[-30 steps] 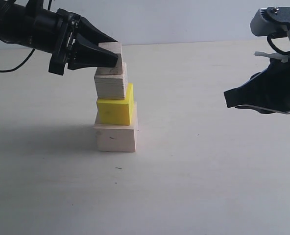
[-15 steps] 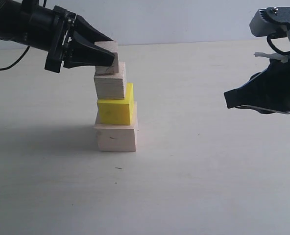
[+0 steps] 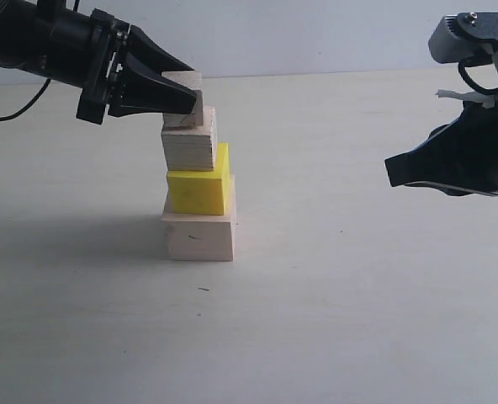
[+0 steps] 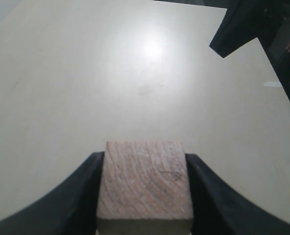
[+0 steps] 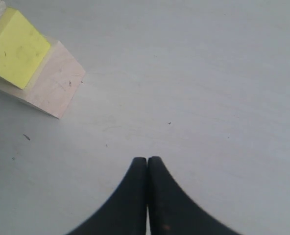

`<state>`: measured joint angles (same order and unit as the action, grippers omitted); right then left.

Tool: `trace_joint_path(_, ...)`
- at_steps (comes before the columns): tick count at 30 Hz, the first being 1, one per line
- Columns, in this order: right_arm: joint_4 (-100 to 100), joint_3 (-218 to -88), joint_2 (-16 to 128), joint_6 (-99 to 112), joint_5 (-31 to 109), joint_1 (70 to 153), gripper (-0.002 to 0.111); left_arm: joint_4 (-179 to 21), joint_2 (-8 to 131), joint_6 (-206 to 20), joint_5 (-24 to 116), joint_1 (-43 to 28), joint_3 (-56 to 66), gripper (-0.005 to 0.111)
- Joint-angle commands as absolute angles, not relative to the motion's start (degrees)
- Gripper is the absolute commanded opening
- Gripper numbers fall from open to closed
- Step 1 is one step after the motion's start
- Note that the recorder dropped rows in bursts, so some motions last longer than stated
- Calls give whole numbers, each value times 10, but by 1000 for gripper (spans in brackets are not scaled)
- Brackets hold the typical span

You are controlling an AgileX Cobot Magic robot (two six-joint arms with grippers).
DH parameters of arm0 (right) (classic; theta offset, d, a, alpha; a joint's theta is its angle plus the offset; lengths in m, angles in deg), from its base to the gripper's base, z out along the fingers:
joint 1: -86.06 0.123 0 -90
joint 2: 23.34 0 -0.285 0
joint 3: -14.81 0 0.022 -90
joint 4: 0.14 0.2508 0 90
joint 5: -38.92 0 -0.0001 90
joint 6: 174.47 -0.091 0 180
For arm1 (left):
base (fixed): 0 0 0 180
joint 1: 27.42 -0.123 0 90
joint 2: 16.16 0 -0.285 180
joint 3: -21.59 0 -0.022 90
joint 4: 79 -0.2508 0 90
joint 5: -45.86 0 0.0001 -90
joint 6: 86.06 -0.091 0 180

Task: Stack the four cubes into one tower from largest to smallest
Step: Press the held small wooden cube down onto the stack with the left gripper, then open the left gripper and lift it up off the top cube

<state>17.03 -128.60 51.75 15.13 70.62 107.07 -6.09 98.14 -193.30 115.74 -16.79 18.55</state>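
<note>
Where the small cube sits: at the top of the tower, between the jaws of the left gripper; on my exterior view its lower edge meets the top of the medium cube.
Seating: I cannot tell whether it rests fully on the medium cube or hangs in the grip.
Left gripper: clamped on the small cube from the left side of the exterior view, arm nearly level; my left wrist view shows a black jaw pressed against each side face of the small cube.
Tower below: large cube on the table, yellow cube on it, medium cube on the yellow one, each touching the next.
Alignment: the column is not flush; the yellow cube juts to the right past the medium cube.
Right gripper: jaws pressed together with nothing between them, held above the table well to the right of the tower.
Right wrist view: the closed tips hang over bare table, apart from the yellow cube and large cube.
</note>
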Motion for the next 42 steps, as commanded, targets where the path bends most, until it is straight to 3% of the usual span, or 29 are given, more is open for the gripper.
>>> trace_joint_path(1, 172, -1284, 516, 156, 701, 1070, 0, -52, 985, -1927, 1158, -166, 183, 46)
trace_joint_path(6, 172, -1284, 516, 156, 701, 1070, 0, -52, 987, -1929, 1158, -165, 183, 49)
trace_joint_path(11, 172, -1284, 516, 156, 701, 1070, 0, -29, 988, -1925, 1158, -165, 183, 69)
trace_joint_path(13, 172, -1284, 516, 156, 701, 1070, 0, -29, 989, -1922, 1158, -165, 183, 72)
trace_joint_path(42, 173, -1284, 516, 156, 700, 1070, 0, 22, 905, -1906, 1158, -166, 183, 70)
